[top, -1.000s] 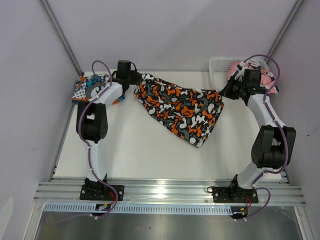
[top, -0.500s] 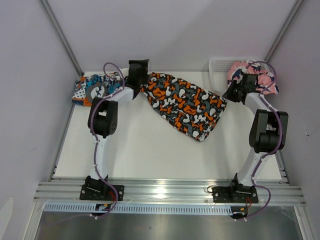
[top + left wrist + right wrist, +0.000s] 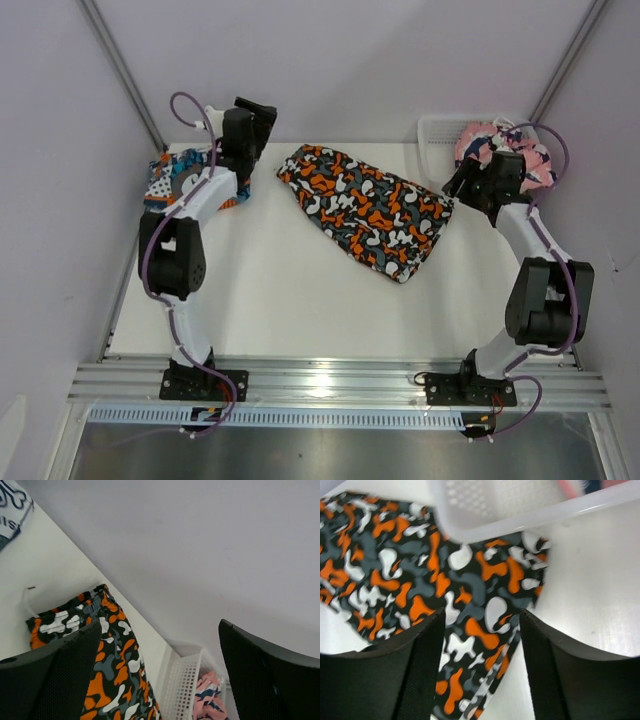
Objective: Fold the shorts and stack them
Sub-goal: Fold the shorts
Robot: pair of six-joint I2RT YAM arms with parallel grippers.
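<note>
Blotched shorts [image 3: 365, 212] flat on table [image 3: 280, 290]

The left arm [image 3: 195, 205] and right arm [image 3: 530, 225] are built of white links and black joint housings. A purple cable [image 3: 184, 94] loops behind the left end effector [image 3: 252, 115]; the right end effector [image 3: 460, 182] has another. Black fingers [image 3: 60, 680] show fine dimpled texture.

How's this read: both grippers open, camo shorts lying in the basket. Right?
Not quite. The camo shorts lie spread on the table, outside the basket, as the top view shows. The rest holds: the left gripper and right gripper are both open.
</note>
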